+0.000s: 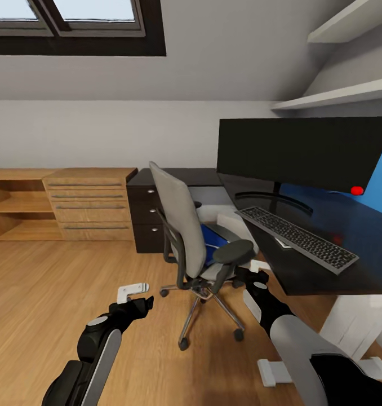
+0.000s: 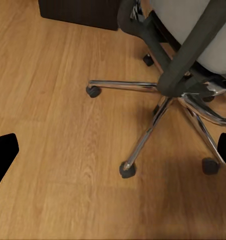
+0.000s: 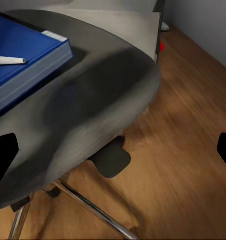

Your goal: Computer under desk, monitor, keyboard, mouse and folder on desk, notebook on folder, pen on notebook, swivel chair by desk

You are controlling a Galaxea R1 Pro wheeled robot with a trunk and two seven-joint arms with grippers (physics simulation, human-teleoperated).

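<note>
two arms are seen nearest the camera. the left gripper (image 1: 139,299) is held above the wooden floor (image 1: 56,293) with its jaws spread apart and nothing between them. the right gripper (image 1: 252,276) is held beside the one swivel chair (image 1: 182,225), jaws likewise apart and unloaded. one blue folder (image 3: 20,52) is seen lying on the chair seat, with one white pen (image 3: 8,60) resting on top of it. on the desk (image 1: 326,248), one monitor (image 1: 303,151) and one keyboard (image 1: 297,237) are seen, the keyboard just in front of the monitor.
</note>
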